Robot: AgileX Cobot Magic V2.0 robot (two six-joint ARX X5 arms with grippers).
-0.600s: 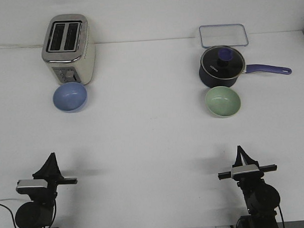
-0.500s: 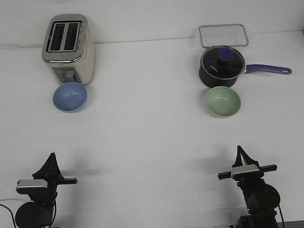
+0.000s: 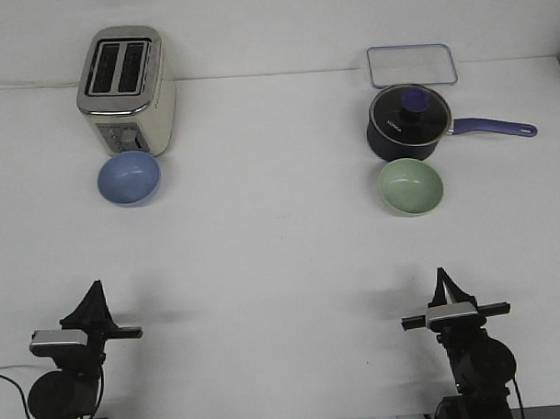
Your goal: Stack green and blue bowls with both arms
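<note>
Near the table's [image 3: 282, 265] far left corner, the blue bowl [image 3: 128, 177] is sitting upright and empty, just in front of the toaster [image 3: 126, 89], so close that I cannot tell whether they are touching. Over toward the far right corner, the green bowl [image 3: 411, 186] is resting upright too, its hollow facing up, just in front of the navy pot [image 3: 409, 122]; the two look to be nearly touching, though I cannot say for certain. The pot is wearing its lid with a purple knob, and its purple handle is pointing toward the right edge. Behind the pot, against the far edge, a clear rectangular tray [image 3: 411, 65] is lying flat. The two bowls are sitting well apart, with a wide stretch of white tabletop between them, so nothing is stacked yet. Along the near edge, both arms are waiting low. The left gripper [image 3: 95, 291] is pointing toward the far edge near the near left corner, and the right gripper [image 3: 441, 277] is doing the same near the near right corner. Each is showing as a dark pointed tip above a silver-grey block, with the fingers seeming to meet at the tip, so the jaws look closed on nothing. Both grippers are hanging well short of the bowls, each roughly in line with the bowl on its own side.
</note>
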